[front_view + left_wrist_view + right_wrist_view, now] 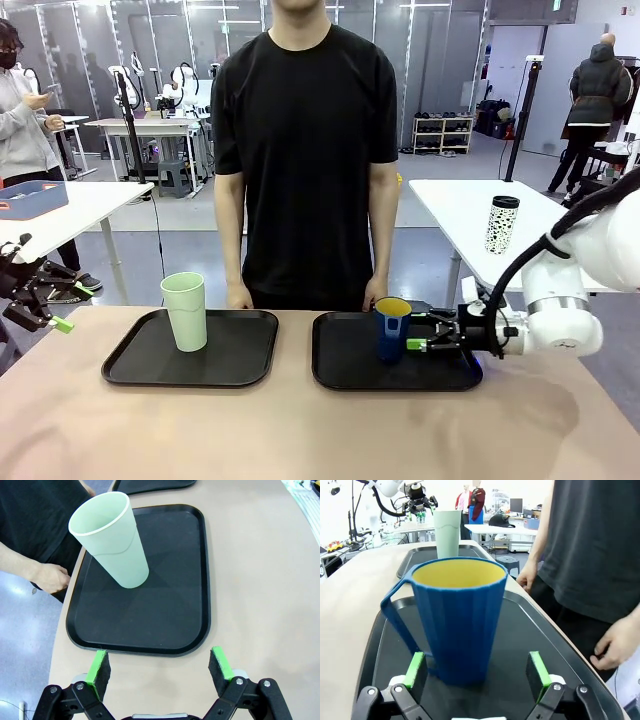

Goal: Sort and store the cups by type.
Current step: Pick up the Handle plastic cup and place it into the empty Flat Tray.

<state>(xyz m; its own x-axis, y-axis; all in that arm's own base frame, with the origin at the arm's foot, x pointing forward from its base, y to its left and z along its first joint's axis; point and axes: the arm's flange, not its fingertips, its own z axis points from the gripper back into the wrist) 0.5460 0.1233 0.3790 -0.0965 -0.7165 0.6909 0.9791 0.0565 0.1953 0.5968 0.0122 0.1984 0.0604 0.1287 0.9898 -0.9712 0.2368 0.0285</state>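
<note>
Left claw (45,300) jaws spread, held off at the left edge, right claw (425,333) jaws wide, level, reaching inward

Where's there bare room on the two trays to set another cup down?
Left tray: free in front of and to the right of the green tumbler. Right tray: open on its left half, beside the blue cup. Crowded to the cup's right, where the right end effector sits open near the person's hand.
</note>
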